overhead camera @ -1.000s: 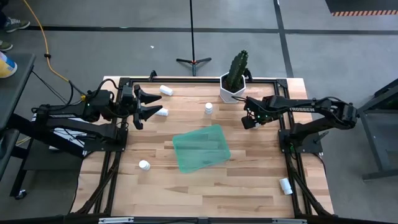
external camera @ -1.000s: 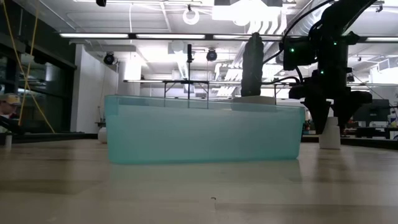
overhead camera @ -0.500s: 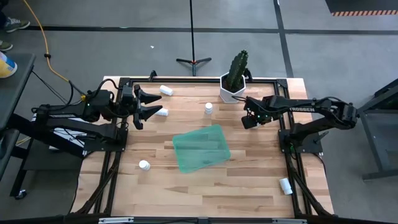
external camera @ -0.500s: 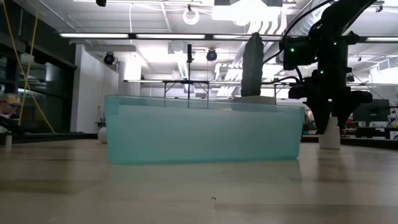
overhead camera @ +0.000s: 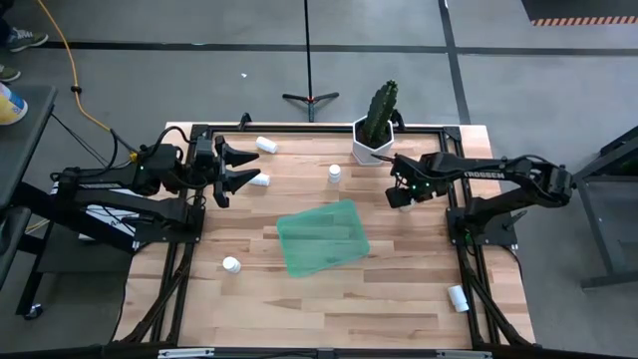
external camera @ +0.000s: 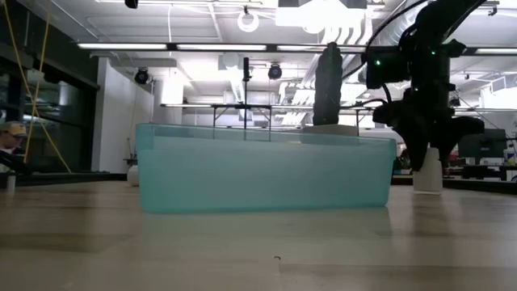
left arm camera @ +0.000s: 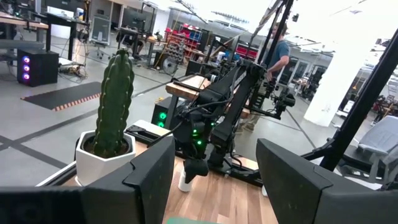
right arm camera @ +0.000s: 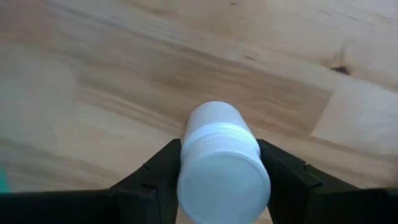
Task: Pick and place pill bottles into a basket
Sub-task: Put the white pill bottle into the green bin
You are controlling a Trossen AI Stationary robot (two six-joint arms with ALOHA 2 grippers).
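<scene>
My right gripper (overhead camera: 401, 193) stands right of the cactus pot, shut on a white pill bottle (right arm camera: 222, 163), which also shows in the low view (external camera: 428, 172). My left gripper (overhead camera: 247, 167) is open and empty at the table's far left, hovering beside a lying bottle (overhead camera: 260, 180). Other bottles lie at the far left (overhead camera: 265, 145), stand at the far middle (overhead camera: 334, 174) and near left, and lie at the near right (overhead camera: 458, 297). The teal basket (overhead camera: 322, 237) lies flat at the table's middle, with no bottle showing in it. My right gripper pinches the bottle at its cap (right arm camera: 186, 163), one finger on each side. The fingers (right arm camera: 155, 180) come from above, pointing down. The bottle is upright below them; whether its base (external camera: 428, 190) rests on the table or hangs just clear, I cannot tell.
A white hexagonal pot with a green cactus (overhead camera: 376, 135) stands at the far edge, just left of my right gripper. Bare wood lies between the gripper and the basket. Black frame rails (overhead camera: 199, 130) run along the table's edges.
My right gripper has shifted slightly toward the basket with the bottle between its fingers; in the high view the bottle's white now shows beside the fingers.
</scene>
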